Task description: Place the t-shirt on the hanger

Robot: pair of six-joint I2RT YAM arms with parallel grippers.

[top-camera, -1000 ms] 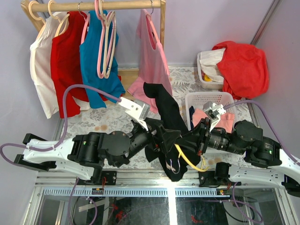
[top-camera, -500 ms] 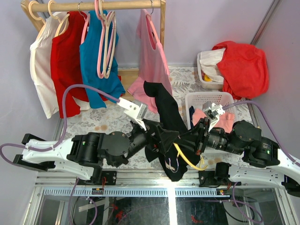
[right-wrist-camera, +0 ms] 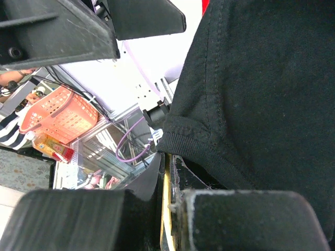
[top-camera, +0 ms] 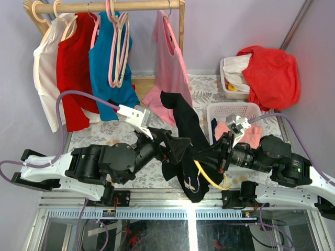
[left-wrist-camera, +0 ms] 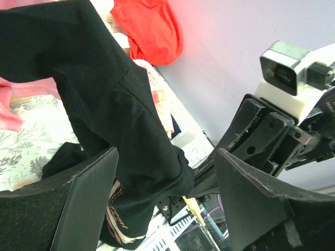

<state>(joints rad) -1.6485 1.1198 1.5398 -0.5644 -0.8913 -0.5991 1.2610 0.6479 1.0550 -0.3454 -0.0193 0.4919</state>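
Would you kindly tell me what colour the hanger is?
Yellow; the hanger shows best in the top external view.

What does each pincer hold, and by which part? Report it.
The right pincer is shut on the yellow hanger, pinching its thin plastic bar, with the t-shirt edge draped over it. The left pincer is open, holding nothing.

Table (top-camera: 104, 133): flat top under a pale cover with a grey floral print, metal rail along the near edge.
- White slatted basket (top-camera: 220, 111), right of centre, holding pink cloth (top-camera: 224, 128).
- White bin (top-camera: 226, 86), far right corner, draped with a red garment (top-camera: 272, 73).
- Wooden rack base (top-camera: 140, 83), far edge.
- t-shirt (top-camera: 186, 125): black, its lower folds appear to rest on the cover near the front.
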